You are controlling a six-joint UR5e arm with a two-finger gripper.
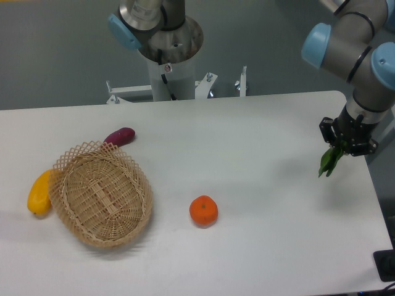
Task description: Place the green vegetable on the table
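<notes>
The green vegetable (329,161) hangs as a thin dark green sliver from my gripper (339,148), which is shut on its top end. It dangles a little above the white table (265,129) near the right edge. Its stalk is hidden inside the fingers.
A wicker basket (102,193) lies tilted at the left. A yellow vegetable (38,193) sits against its left side and a purple one (119,135) lies just behind it. An orange (203,210) rests near the table's middle. The arm's base (170,55) stands at the back.
</notes>
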